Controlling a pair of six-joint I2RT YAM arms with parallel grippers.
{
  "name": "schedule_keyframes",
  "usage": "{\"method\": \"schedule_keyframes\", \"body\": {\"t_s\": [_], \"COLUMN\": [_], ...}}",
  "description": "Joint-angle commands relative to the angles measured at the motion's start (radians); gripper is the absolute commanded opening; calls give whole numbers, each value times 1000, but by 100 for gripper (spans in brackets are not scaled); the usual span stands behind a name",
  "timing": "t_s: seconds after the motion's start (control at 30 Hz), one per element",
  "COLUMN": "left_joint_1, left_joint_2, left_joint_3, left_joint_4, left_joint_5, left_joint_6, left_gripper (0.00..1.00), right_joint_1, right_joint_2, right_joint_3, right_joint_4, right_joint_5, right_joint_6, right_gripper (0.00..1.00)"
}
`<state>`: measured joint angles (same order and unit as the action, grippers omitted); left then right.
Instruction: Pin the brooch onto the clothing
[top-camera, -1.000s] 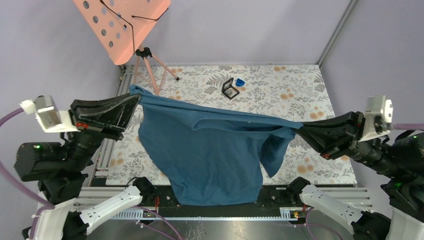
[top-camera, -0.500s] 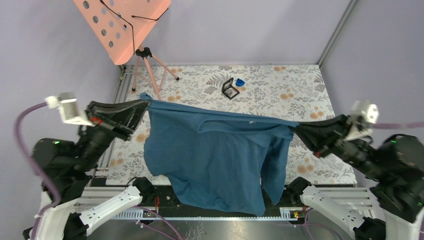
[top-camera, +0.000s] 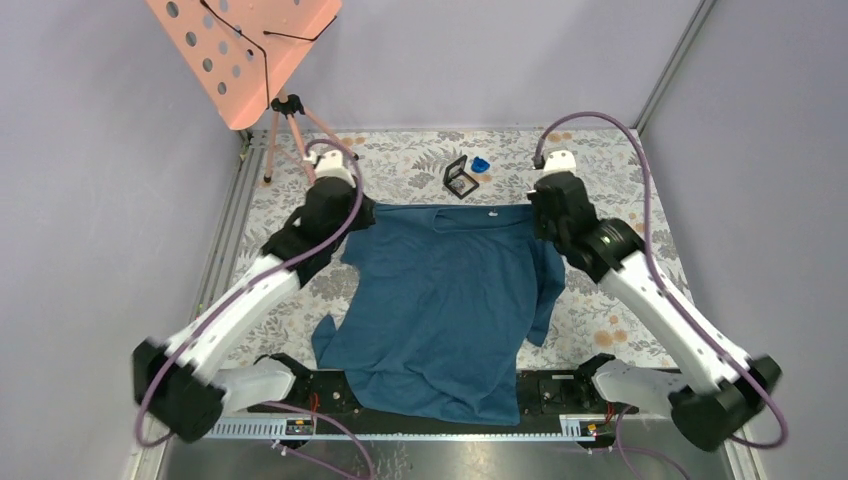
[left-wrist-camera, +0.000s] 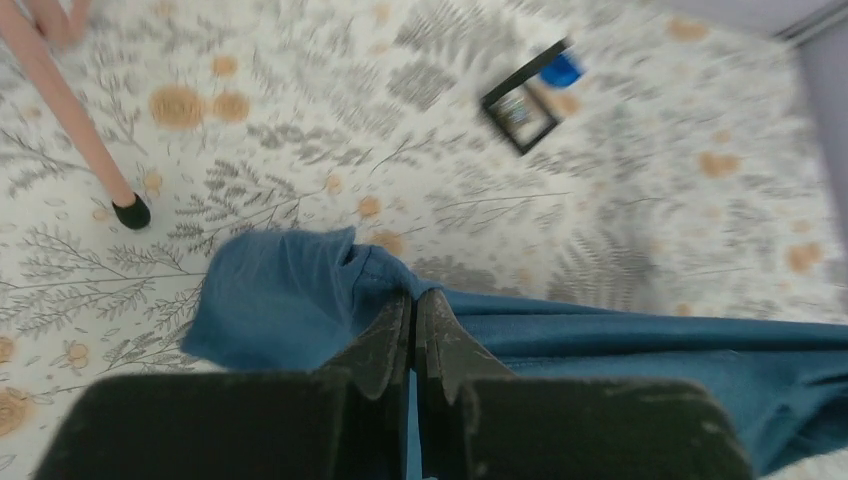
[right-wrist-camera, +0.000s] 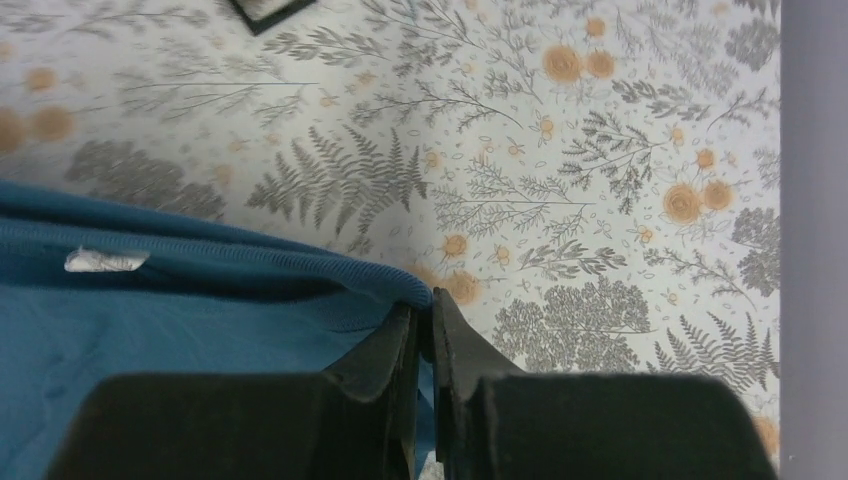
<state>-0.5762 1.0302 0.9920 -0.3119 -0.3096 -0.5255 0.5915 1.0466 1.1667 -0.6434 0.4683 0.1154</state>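
The dark teal T-shirt (top-camera: 440, 290) is being lowered onto the floral table, neck at the far side and hem draped over the near edge. My left gripper (top-camera: 352, 212) is shut on its left shoulder, seen pinched in the left wrist view (left-wrist-camera: 413, 297) with fabric (left-wrist-camera: 280, 300) bunched ahead of it. My right gripper (top-camera: 541, 215) is shut on the right shoulder seam (right-wrist-camera: 425, 297); the shirt (right-wrist-camera: 150, 340) fills that view's lower left. A small white tag (right-wrist-camera: 105, 261) sits at the collar. I cannot make out the brooch.
A black square case (top-camera: 459, 180) and a small blue object (top-camera: 481, 164) lie just beyond the collar; the case also shows in the left wrist view (left-wrist-camera: 520, 108). An orange music stand (top-camera: 245, 50) on a tripod (left-wrist-camera: 70, 110) stands at the far left.
Both arms have swung forward and down from holding the shirt stretched in the air. The shirt is now on its way down to the table, still held at both shoulders.
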Motion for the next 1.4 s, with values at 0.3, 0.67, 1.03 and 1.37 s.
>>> {"method": "schedule_keyframes", "body": {"t_s": [0.3, 0.67, 1.03, 1.37], "left_joint_1": [201, 224, 217, 143], "left_joint_2": [746, 1007, 890, 571], "left_joint_3": [359, 693, 573, 274], "left_joint_4": [99, -28, 106, 236], "left_joint_5": [210, 179, 225, 245], "left_joint_6": [-1, 50, 108, 106], "left_gripper": [0, 39, 84, 92], "right_joint_1": [-209, -258, -270, -271], "right_joint_2": [723, 1053, 917, 968], "right_joint_3": [299, 611, 532, 584], "right_joint_4": [115, -25, 23, 139], "right_joint_5": [-21, -59, -203, -572], "right_joint_6": [-24, 14, -14, 49], "right_gripper": [0, 29, 90, 86]}}
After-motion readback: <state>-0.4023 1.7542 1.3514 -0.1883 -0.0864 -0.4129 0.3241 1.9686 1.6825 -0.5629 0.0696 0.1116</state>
